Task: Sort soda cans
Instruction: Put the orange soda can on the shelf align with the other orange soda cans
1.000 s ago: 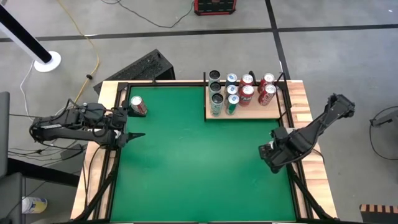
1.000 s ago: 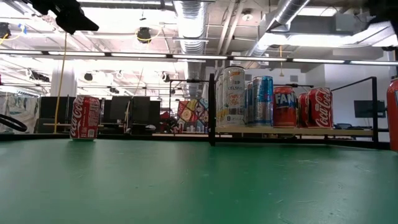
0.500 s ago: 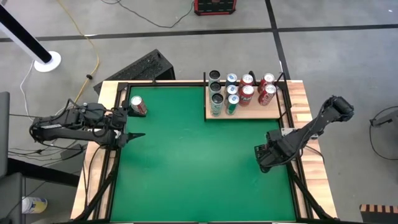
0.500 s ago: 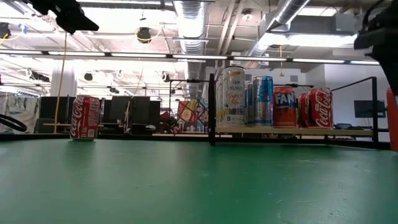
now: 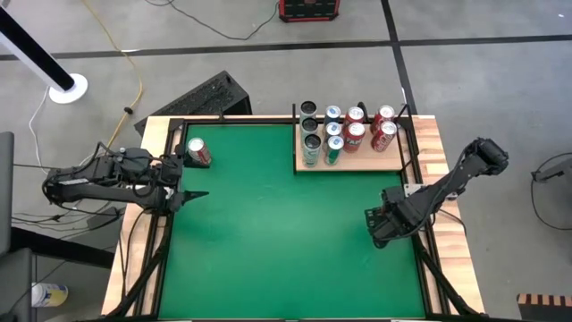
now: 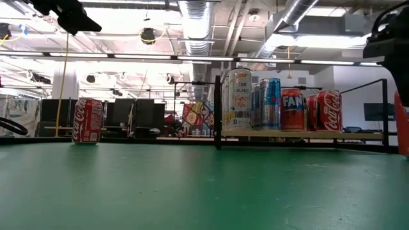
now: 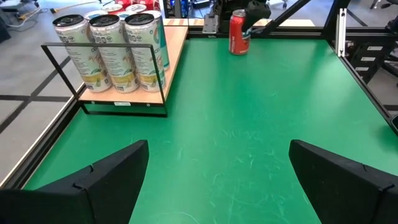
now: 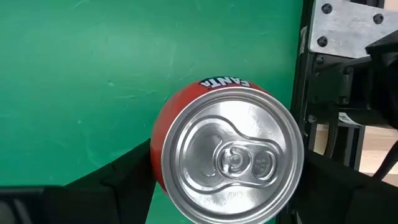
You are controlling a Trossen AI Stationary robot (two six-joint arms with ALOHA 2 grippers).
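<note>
A red Fanta can (image 8: 227, 158) stands upright on the green mat near the table's right edge; it also shows in the left wrist view (image 7: 238, 32). My right gripper (image 5: 379, 225) points down over it, with one finger (image 8: 118, 180) on each side of the can's upper part; I cannot tell if they touch. A red Coca-Cola can (image 5: 197, 152) stands at the far left. Several cans (image 5: 344, 134) stand on a wooden tray (image 5: 357, 165). My left gripper (image 5: 188, 179) waits open at the left edge.
The tray has a black wire rail (image 7: 106, 46) and sits at the far right of the mat. A black frame (image 5: 170, 224) runs round the mat. Bare green mat (image 5: 277, 224) lies between the two arms.
My right gripper has gone a little toward the table's left edge and down over the Fanta can, then kept still. The can stands where it was.
</note>
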